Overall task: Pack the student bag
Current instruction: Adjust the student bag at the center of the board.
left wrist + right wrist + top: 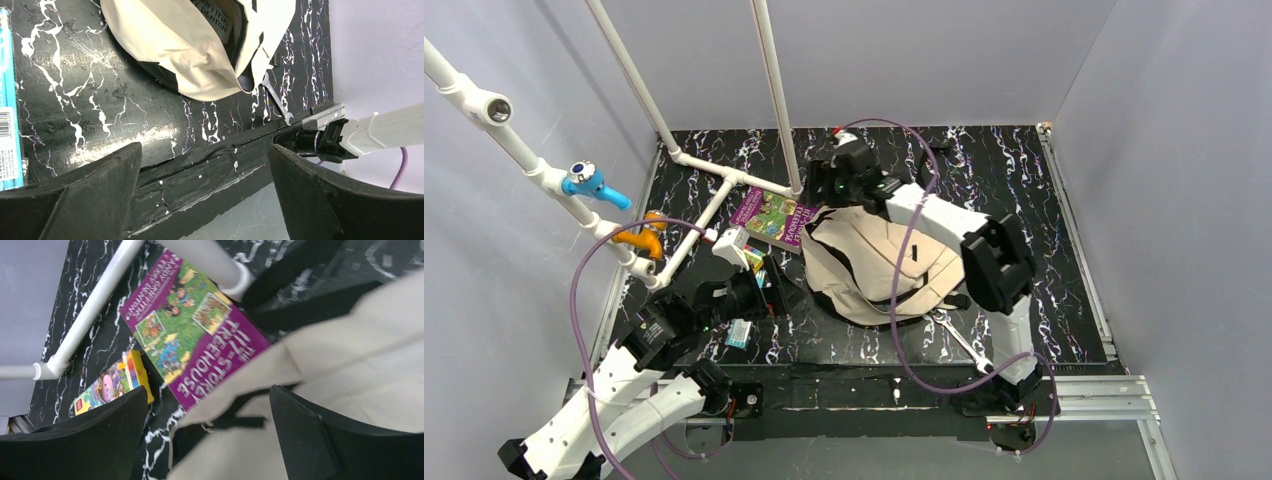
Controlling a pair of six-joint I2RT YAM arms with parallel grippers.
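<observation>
Top external view gives us the black marbled table, with the student bag lying near its middle. The right arm crosses above the bag's far right part and hides it. From the left wrist the bag is cut off at the picture's top edge. Its mouth gapes, and inside we read dark lettering on a pale cover, the rest lost in shadow. A purple book lies at the bag's far left corner, one corner covered by beige fabric, and the foot of a white pipe blocks its far edge. Left of the book, a colourful box sits partly behind one of the right wrist's fingers. A blue packet is cut off at the left wrist picture's edge. A wrench lies at the bag's near right edge; we cannot tell whether they touch.

Our left gripper has its jaws spread wide with nothing between them, over the table's near edge. Our right gripper is spread just as wide above the bag's fabric and a black strap, gripping nothing. We cannot tell whether it touches them.

The left arm reaches from the near left, wrist low and left of the bag. The right arm rises from the near right and bends high, its forearm running far-left to the bag's far corner.
</observation>
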